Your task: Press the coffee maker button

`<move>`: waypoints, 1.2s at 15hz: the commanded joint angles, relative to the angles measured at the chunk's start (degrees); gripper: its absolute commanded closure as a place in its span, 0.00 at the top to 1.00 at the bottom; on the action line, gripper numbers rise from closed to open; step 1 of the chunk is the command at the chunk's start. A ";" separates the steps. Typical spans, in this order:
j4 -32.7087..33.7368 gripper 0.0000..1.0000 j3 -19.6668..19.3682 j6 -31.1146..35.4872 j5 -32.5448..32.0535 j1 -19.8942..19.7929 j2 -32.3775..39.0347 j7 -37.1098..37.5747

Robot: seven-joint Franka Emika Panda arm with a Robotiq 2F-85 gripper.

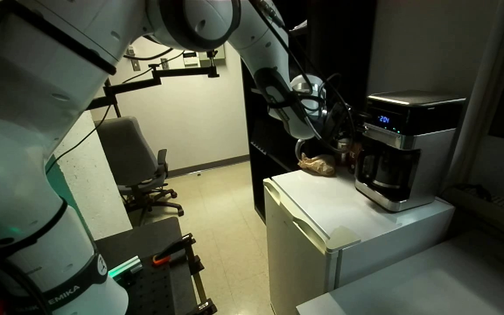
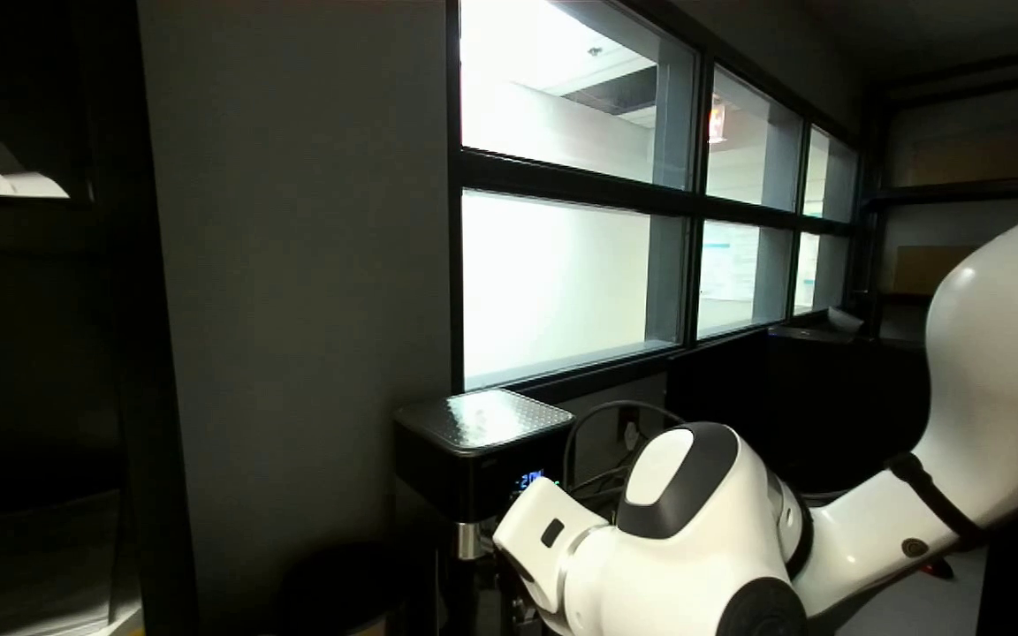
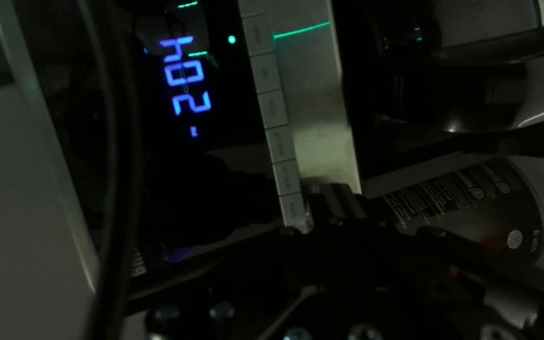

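The coffee maker (image 1: 435, 162) is a silver-and-black machine standing on the white fridge, with a blue clock display and a dark carafe (image 1: 379, 175). Its top also shows in an exterior view (image 2: 482, 420). In the wrist view, a row of small grey buttons (image 3: 274, 108) runs along a silver strip (image 3: 317, 104) beside the display (image 3: 187, 78). My gripper (image 3: 340, 200) is shut and empty, its fingertips together over the strip's end, beside the last button. I cannot tell whether they touch it. In an exterior view the dark gripper (image 1: 359, 119) is at the machine's front corner.
The white fridge (image 1: 300, 245) has a crumpled brown bag (image 1: 317, 164) on top. A printed can (image 3: 480, 208) is close to the gripper's side. A dark shelf (image 1: 258, 127) stands behind the arm. A white table (image 1: 418, 284) is beside the fridge. A cable (image 3: 121, 141) crosses the wrist view.
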 commanded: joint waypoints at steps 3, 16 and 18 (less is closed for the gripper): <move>2.76 0.00 -0.19 -0.26 -0.54 0.18 1.92 -0.12; 2.05 0.00 -0.44 0.02 -0.78 -0.30 1.78 0.04; 1.73 0.00 -0.42 0.03 -0.78 -0.35 1.68 0.11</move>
